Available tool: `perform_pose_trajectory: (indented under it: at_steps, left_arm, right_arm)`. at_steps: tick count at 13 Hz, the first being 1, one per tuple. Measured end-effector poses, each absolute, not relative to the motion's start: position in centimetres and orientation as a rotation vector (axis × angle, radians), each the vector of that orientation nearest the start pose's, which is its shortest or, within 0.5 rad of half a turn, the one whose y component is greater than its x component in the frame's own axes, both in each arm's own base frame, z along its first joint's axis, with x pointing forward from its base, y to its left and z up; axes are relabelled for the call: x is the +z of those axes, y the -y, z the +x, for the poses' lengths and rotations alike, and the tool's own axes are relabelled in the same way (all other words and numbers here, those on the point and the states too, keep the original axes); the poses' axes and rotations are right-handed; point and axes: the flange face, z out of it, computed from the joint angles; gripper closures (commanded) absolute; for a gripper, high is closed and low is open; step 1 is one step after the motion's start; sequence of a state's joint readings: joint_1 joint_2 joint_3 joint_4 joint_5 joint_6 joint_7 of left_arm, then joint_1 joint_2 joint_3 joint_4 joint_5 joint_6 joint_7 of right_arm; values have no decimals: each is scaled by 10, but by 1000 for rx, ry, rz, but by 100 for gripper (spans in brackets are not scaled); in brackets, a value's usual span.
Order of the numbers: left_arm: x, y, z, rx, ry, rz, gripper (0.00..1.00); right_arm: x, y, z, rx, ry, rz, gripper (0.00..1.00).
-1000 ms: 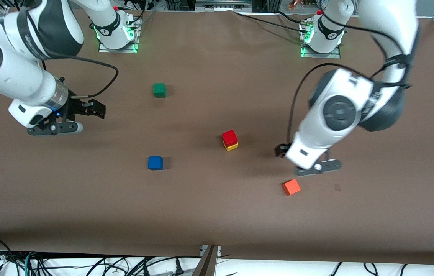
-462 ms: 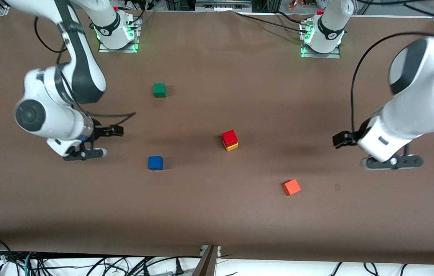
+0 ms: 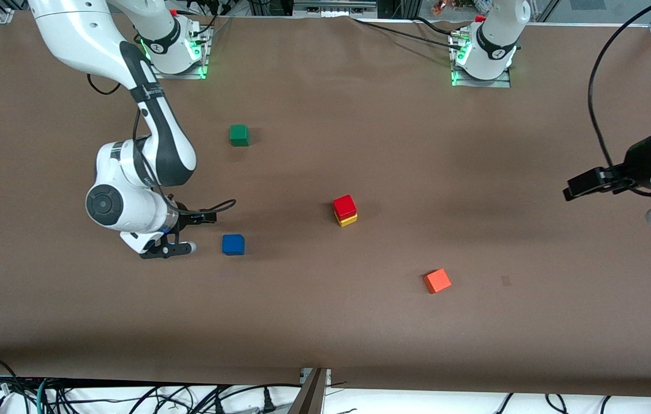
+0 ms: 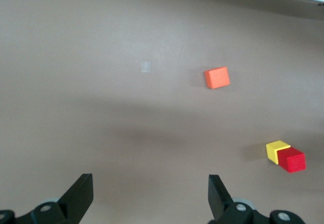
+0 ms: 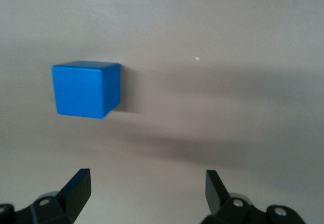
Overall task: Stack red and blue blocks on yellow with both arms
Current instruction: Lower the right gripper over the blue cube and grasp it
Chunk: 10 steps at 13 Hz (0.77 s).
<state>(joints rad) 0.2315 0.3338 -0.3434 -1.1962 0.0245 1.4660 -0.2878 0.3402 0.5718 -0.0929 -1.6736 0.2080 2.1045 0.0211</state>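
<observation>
The blue block (image 3: 233,244) is seen just beside the right gripper (image 5: 147,196), whose fingers are spread and empty. The red block (image 3: 345,206) is stacked on the yellow block (image 3: 349,219), well apart from the left gripper (image 4: 151,196), likewise spread.

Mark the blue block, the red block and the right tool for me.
blue block (image 3: 233,244): front view, top face.
red block (image 3: 345,206): front view, top face.
right tool (image 5: 147,188): right wrist view, midway between fingertips.
</observation>
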Motion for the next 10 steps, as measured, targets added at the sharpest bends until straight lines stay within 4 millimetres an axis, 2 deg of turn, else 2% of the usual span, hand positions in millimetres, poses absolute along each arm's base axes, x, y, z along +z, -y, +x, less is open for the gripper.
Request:
perform_pose_trajectory:
  at_steps: [3, 6, 8, 10]
  left_arm:
    - [598, 35, 636, 116, 283, -3186, 0]
    - [597, 35, 636, 124, 283, -3182, 0]
    - [596, 31, 635, 140, 275, -3178, 0]
    - [595, 19, 635, 153, 249, -3178, 0]
  right_arm:
    - [258, -207, 639, 159, 104, -3034, 0]
    - [227, -243, 632, 102, 43, -3048, 0]
    - [208, -249, 630, 90, 40, -3055, 2]
    - [197, -248, 631, 69, 31, -3057, 11]
